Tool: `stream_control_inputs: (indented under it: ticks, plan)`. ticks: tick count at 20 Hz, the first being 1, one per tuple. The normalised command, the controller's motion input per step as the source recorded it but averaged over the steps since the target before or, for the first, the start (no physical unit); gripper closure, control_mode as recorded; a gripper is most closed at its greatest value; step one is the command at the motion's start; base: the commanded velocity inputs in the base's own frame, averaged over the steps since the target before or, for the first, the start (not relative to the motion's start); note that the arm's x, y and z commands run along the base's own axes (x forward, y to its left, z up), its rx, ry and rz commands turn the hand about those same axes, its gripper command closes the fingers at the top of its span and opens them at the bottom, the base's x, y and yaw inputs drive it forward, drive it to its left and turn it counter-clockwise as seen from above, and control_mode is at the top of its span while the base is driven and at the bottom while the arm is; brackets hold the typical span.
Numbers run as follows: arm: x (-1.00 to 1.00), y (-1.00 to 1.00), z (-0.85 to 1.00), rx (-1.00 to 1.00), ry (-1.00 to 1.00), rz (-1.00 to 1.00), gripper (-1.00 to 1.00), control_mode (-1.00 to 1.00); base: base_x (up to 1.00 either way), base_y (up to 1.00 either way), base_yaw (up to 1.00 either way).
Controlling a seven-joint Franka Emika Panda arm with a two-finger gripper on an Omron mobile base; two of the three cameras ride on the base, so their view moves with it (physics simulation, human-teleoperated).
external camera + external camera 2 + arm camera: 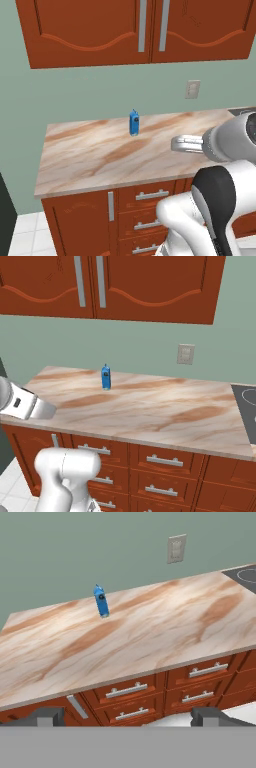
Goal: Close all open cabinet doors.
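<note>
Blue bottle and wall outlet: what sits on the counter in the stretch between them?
Nothing. Between the blue bottle and the wall outlet there is bare marble countertop and plain green wall, clearest in the right base view; the hand view agrees.

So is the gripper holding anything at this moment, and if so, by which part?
Nothing is held. In the hand view the gripper is open, its fingertips wide apart with nothing between them, back from the counter edge.
</note>
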Motion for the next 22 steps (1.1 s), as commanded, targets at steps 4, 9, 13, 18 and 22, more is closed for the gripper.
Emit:
stream_control_inputs:
  ticks: [4, 9, 13, 18, 22]
  plan:
    - [-0.02, 0.00, 0.00, -0.02, -0.04, 0.00, -1.00, -1.00, 0.00, 0.00, 0.00]
    - [-0.02, 0.00, 0.00, 0.00, -0.02, 0.00, -1.00, -1.00, 0.00, 0.00, 0.00]
    - [-0.44, -0.13, 0.00, 0.00, -0.14, -0.02, -1.00, -1.00, 0.00, 0.00, 0.00]
    - [0.00, 0.00, 0.00, 0.00, 0.00, 0.00, -1.00, 1.00, -0.77, -0.66, -0.11]
    - [0.00, 0.00, 0.00, 0.00, 0.00, 0.00, -1.00, 1.00, -0.68, -0.90, -0.09]
